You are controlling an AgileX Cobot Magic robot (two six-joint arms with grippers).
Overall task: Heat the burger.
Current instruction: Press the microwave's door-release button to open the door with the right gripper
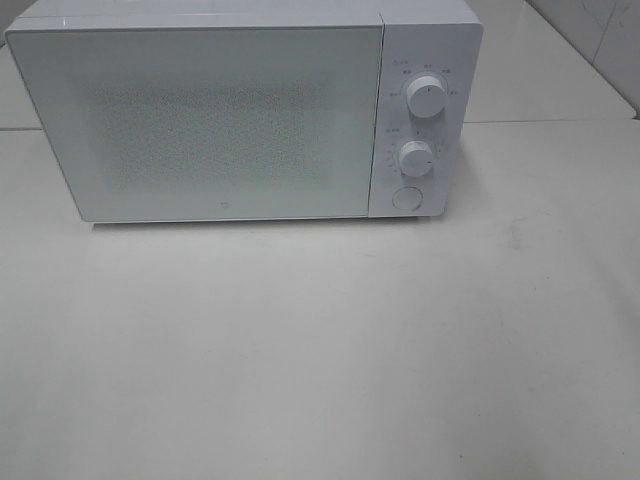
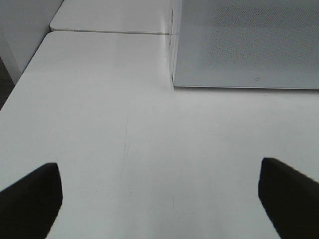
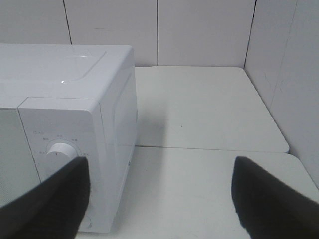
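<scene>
Straight ahead of your left gripper (image 2: 159, 199) the table (image 2: 99, 124) offers open room, and nothing sits between its spread fingers. Farther ahead and off to one side, the microwave (image 2: 249, 45) blocks you with its door closed. One finger of your right gripper (image 3: 159, 199) sits near the microwave's dial corner. Past the other finger, bare tabletop runs to the wall (image 3: 199, 30).
</scene>
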